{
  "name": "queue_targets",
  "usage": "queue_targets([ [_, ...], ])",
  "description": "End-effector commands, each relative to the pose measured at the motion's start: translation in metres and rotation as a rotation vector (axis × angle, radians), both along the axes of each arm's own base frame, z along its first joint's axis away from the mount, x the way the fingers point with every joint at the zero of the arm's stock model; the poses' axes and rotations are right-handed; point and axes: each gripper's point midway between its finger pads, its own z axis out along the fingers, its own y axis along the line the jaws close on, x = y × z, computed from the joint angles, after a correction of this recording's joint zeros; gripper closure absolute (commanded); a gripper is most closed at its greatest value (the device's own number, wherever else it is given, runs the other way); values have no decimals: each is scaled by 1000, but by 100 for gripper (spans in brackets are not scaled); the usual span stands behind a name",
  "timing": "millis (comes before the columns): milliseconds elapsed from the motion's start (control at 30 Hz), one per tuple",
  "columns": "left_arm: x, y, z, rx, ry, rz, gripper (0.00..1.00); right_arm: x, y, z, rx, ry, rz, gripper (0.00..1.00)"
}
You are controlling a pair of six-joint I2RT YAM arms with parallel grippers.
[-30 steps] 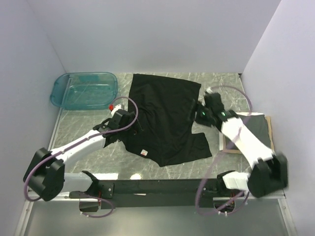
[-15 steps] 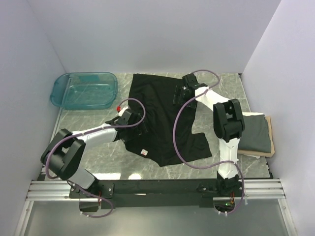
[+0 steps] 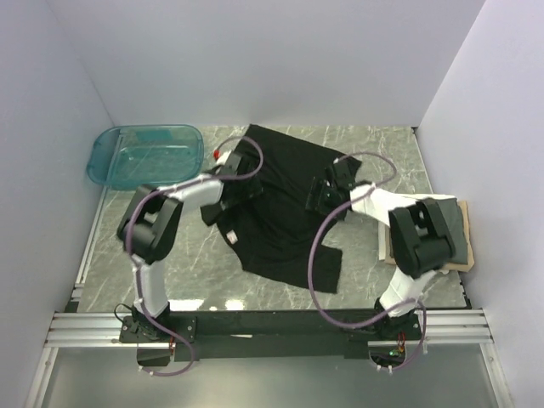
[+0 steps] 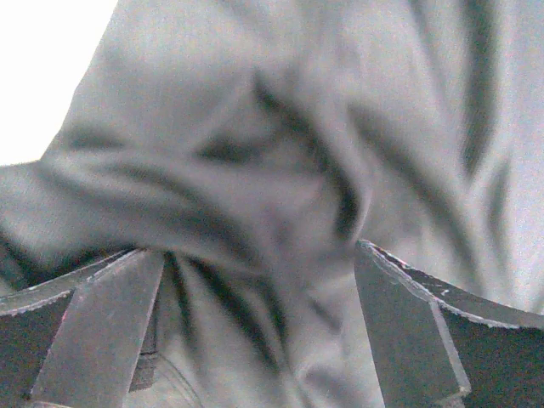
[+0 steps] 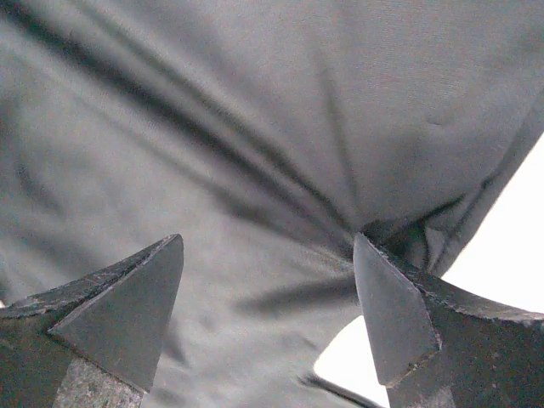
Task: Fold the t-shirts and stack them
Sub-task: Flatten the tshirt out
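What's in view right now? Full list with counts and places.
black cloth t-shirt: 1, black, spread at table centre
dark grey cloth t-shirt: 1, dark grey, folded on the board, right
tan flat rectangular board: 1, tan, right edge
clear teal plastic tub: 1, teal, far left
grey marbled table: 1, grey
left tool: 1, black, open over the black shirt
right tool: 1, black, open over the black shirt

A high camera overlooked the whole desk [image 3: 191,272]; wrist cameras peered past the left pincer [image 4: 259,289] and right pincer [image 5: 268,263], close on one black shirt [image 3: 285,221].
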Motion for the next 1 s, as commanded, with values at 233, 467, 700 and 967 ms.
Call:
queue_targets([
  [233, 111, -28, -24, 106, 16, -88, 1, -139, 49, -8, 89, 50, 34, 12],
  [467, 161, -59, 1, -31, -105, -160, 1, -154, 132, 41, 214, -49, 240, 13],
  [700, 166, -61, 55, -44, -216, -216, 1, -142, 144, 77, 179, -145, 290, 13],
  [967, 92, -53, 135, -7, -290, -226, 1, -101, 30, 79, 60, -206, -9, 9],
])
